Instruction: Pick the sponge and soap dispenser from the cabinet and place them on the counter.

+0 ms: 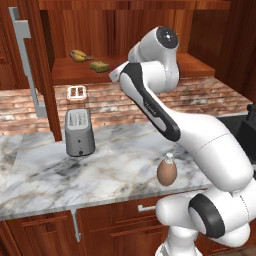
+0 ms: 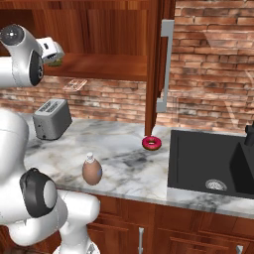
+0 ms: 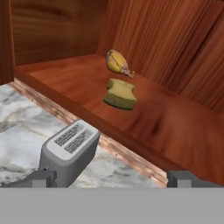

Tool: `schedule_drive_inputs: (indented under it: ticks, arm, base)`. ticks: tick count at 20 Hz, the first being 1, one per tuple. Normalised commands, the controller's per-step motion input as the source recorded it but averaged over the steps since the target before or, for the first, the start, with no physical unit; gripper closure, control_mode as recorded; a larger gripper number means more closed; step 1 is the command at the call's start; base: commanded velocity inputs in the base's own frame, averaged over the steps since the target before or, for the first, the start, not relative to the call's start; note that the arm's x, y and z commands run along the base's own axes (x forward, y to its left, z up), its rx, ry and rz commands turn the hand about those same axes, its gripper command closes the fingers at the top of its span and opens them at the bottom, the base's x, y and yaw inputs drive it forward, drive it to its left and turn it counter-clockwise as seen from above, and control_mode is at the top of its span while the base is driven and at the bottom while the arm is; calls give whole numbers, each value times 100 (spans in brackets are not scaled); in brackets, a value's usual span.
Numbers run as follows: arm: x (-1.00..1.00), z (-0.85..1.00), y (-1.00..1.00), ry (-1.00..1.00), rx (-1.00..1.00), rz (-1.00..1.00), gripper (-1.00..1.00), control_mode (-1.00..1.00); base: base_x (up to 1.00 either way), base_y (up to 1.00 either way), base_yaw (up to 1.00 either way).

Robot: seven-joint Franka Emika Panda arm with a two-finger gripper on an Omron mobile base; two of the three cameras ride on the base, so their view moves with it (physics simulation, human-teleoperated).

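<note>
1. The left base view looks from behind the arm, on its left, forward and down over the desk (image 1: 115, 165) toward the brick wall and the open cabinet (image 1: 125, 30); the toaster (image 1: 79, 132) stands mid-distance, and the arm rises from the lower right.
2. The right base view looks from behind on the right, forward and down, taking in the same desk (image 2: 134, 158), toaster (image 2: 51, 119) and cabinet (image 2: 114, 34), plus the black sink (image 2: 208, 163) at right.
3. Both base views share the soap dispenser (image 1: 167, 172) (image 2: 92, 170) near the desk's front edge.
4. The hand view sits close, tilted, facing the cabinet shelf (image 3: 175, 131), with the sponge (image 3: 120, 94) and yellow object near, and the toaster (image 3: 70, 148) below.
</note>
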Motion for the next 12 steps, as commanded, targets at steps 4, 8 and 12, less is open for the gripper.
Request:
schedule_drive_inputs:
  ticks: [4,8,12]
  arm:
    - [12,0,5,-2,0,0,-100,-100]
    - [10,5,10,-7,0,0,-100,-100]
    - [14,8,9,-6,0,0,-100,-100]
  base:
    - [0,0,0]
    - [0,0,0]
    - [0,0,0]
